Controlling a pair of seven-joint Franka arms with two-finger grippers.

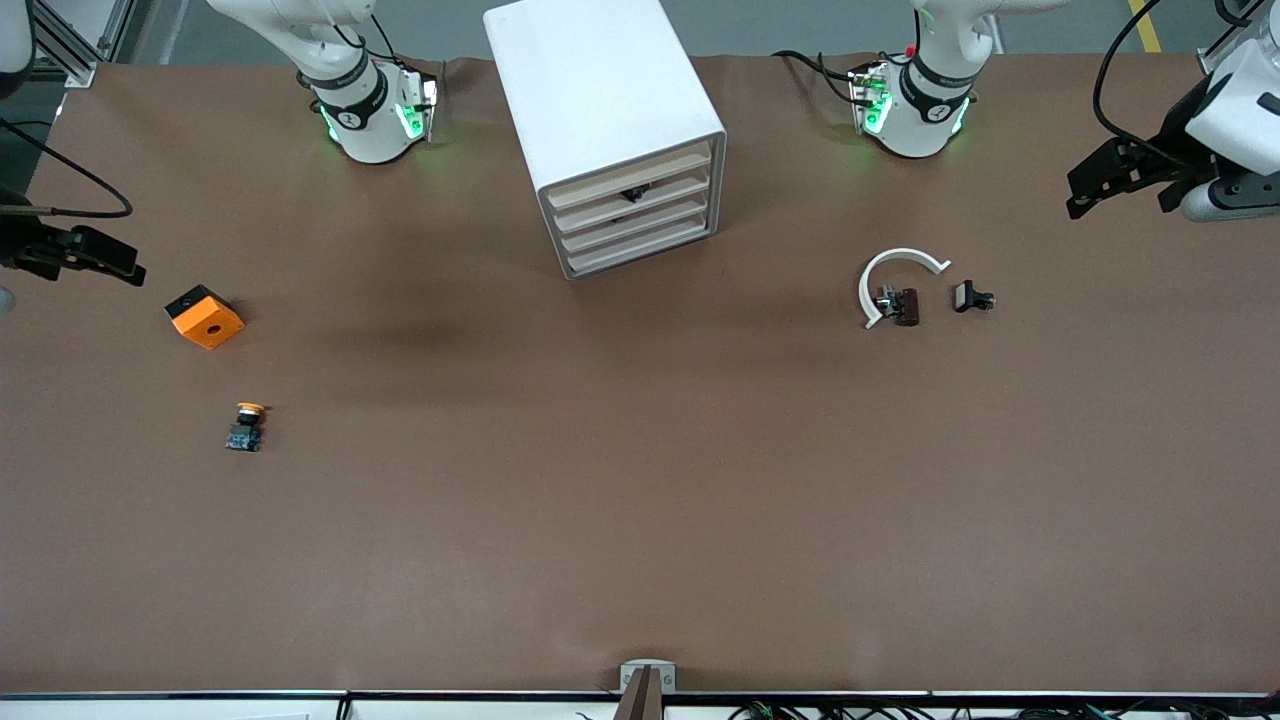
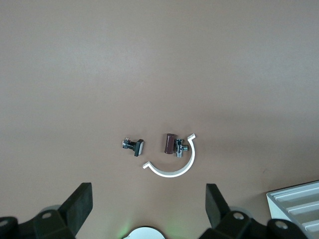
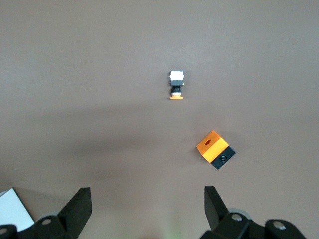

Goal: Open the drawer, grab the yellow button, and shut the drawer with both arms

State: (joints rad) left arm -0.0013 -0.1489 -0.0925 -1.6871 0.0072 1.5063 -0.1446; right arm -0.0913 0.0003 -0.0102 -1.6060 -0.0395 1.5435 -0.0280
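Note:
The white cabinet point(image 1: 610, 120) stands mid-table near the robots' bases. Its top drawer point(image 1: 630, 172) looks pushed in like the three below; a small dark thing shows just under its front. The button point(image 1: 246, 425), with black body and orange cap, lies on the table toward the right arm's end, nearer the front camera than the orange block point(image 1: 205, 316). It also shows in the right wrist view point(image 3: 175, 85). My right gripper point(image 1: 125, 262) point(image 3: 147, 199) is open and empty, up over that end. My left gripper point(image 1: 1085, 190) point(image 2: 148, 199) is open and empty over the left arm's end.
A white curved piece point(image 1: 895, 275) point(image 2: 174, 167), a brown part point(image 1: 905, 306) point(image 2: 170, 144) and a black clip point(image 1: 972, 297) point(image 2: 134, 146) lie toward the left arm's end. The orange block also shows in the right wrist view point(image 3: 214, 148). A cabinet corner point(image 2: 299, 204) shows in the left wrist view.

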